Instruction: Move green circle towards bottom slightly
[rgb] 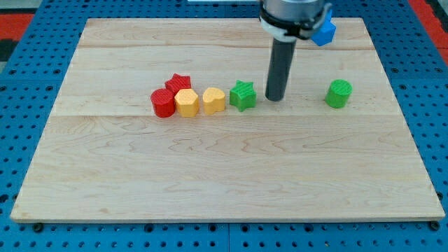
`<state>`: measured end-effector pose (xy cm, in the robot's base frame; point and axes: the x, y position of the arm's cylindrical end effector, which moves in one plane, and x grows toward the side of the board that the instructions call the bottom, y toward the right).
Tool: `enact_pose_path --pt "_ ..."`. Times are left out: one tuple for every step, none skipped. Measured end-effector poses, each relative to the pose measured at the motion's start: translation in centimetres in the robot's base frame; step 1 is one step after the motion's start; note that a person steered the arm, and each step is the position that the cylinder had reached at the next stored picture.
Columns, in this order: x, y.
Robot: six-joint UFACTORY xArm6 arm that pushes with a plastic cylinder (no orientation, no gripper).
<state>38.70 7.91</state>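
A wooden board (224, 175) lies on a blue pegboard surface (28, 28). My tip (274, 99), the lower end of a straight dark rod with no jaws to open or close, rests on the board and holds nothing. The green star block (243, 95) sits just to the view's left of my tip, close but apparently not touching. The green circle block (339, 93) stands well to the view's right of my tip, untouched. Farther left of my tip runs a tight cluster: yellow hexagon block (213, 100), second yellow block (186, 102), red cylinder block (163, 103), red star block (178, 82). A blue block (325, 31) is above my tip, partly hidden.
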Motion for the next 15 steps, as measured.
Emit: enact_pose_path --pt "-3.0 1.8" --pt "-2.5 7.8" --pt "1.6 10.7" --pt "7.5 11.9" --pt "10.2 13.2" --pt "7.4 13.2" --pt "3.9 13.9" --pt "4.6 19.0" --pt "7.8 20.4" --pt "11.6 19.3" --pt "13.0 19.4" --pt "11.5 23.4" --pt "8.8 25.0" --pt "7.1 23.2" --pt "7.5 19.1"
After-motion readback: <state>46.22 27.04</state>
